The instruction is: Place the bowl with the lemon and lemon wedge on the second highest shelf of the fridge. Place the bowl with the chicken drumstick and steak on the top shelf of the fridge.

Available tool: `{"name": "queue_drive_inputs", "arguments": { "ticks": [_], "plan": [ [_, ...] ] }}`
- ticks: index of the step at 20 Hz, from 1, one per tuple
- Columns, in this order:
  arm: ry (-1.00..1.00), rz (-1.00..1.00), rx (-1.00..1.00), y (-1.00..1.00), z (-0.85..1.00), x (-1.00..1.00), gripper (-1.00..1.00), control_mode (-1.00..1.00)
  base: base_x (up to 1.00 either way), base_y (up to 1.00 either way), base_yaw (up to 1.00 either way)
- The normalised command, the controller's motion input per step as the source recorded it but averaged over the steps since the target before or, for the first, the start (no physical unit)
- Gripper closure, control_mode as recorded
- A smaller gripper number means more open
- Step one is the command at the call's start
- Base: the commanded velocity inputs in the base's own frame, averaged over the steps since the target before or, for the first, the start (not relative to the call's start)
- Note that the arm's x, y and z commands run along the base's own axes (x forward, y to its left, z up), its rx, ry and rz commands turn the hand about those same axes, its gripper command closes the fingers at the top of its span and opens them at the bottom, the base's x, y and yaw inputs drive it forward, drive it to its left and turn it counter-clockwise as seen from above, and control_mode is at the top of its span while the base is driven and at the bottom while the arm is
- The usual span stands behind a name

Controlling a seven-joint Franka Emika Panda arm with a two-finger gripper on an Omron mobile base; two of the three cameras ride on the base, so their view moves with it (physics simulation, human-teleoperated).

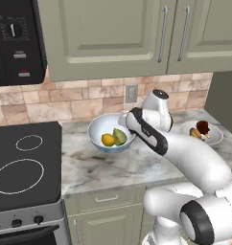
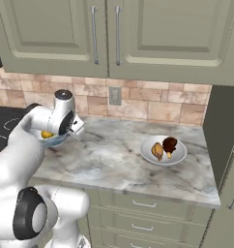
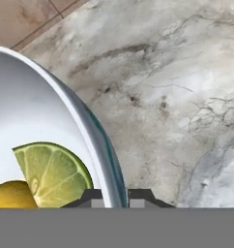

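Marble desk (image 1: 103, 167) carries both bowls, well apart. Fruit bowl (image 1: 99, 130) sits near the stove (image 1: 22, 162); meat bowl (image 2: 179, 154) sits toward the right end. Tool (image 3: 116, 198) straddles the fruit bowl's rim, one finger inside, one outside; whether clenched cannot be told. Lemon (image 1: 108, 139) touches lemon wedge (image 1: 120, 136) inside.
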Motion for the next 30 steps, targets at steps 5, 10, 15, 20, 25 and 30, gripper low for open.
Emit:
{"name": "queue_drive_inputs", "arguments": {
  "ticks": [5, 10, 15, 20, 25, 30],
  "plan": [
    [-0.02, -0.1, 0.01, -0.07, 0.79, -0.37, 1.0, -1.0, 0.0, 0.0, 0.0],
    [-0.08, -0.09, 0.0, -0.09, 0.69, -0.46, 1.0, -1.0, 0.0, 0.0, 0.0],
    [-0.13, -0.09, 0.01, -0.18, 0.67, -0.52, 1.0, -1.0, 0.0, 0.0, 0.0],
    [-0.18, -0.1, 0.05, -0.17, 0.67, -0.4, 1.0, -1.0, 0.0, 0.0, 0.0],
    [-0.17, -0.12, 0.09, -0.2, 0.61, -0.44, 1.0, -1.0, 0.0, 0.0, 0.0],
    [-0.03, -0.12, 0.06, -0.26, 0.33, -0.66, 1.0, -1.0, 0.0, 0.0, 0.0]
  ]
}}
